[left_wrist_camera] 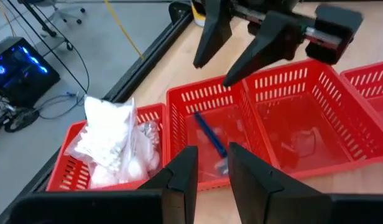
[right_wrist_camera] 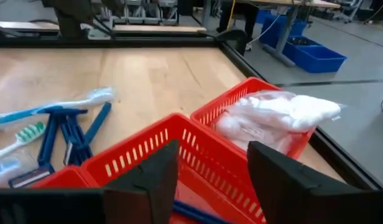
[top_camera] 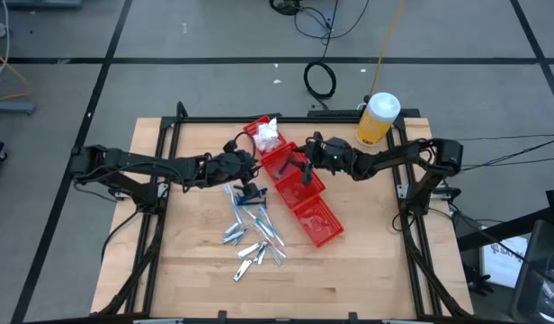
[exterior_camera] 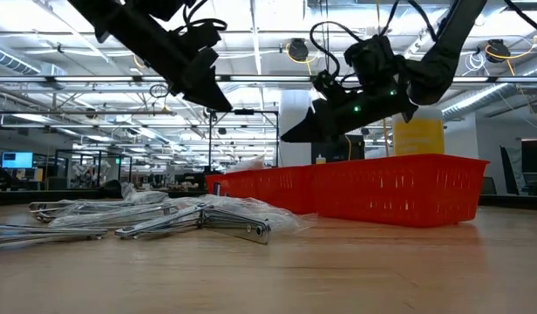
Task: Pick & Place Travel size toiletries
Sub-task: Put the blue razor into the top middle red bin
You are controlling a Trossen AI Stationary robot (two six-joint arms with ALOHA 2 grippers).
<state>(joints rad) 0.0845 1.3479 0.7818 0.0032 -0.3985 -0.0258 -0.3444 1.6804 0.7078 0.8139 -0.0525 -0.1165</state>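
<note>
Toiletries: a loose heap of thin items (top_camera: 253, 232) on the bare wood, left of the bins and toward the near side; clear-wrapped sticks, silvery pieces, dark blue razors (right_wrist_camera: 66, 132) and toothbrushes (too overlapped to count).
White packets: soft, crinkled, clear-bagged bundle (left_wrist_camera: 110, 140) filling the farthest bin.
Blue piece: one slim dark blue stick (left_wrist_camera: 210, 137) lying in the second bin.
Bins: a diagonal row of red plastic slotted-wall baskets (top_camera: 315, 219), running from far left to near right; four compartments appear in the overhead view, though the arms cover part of the row.
Left gripper: (left_wrist_camera: 209, 171) hovers above the near wall of the second bin, its two dark flat fingers parted by a narrow gap, holding nothing.
Right gripper: (right_wrist_camera: 210, 171) hangs over the middle of the bin row, wedge-shaped fingers spread wide, empty; the two grippers are close together over the bins.
Bottle: one tall yellow bottle with a white cap (top_camera: 378, 119) at the far right corner, well apart from the heap.
Table: light wooden top (top_camera: 367, 279) edged by a black frame; the near edge and the right side lie open.
</note>
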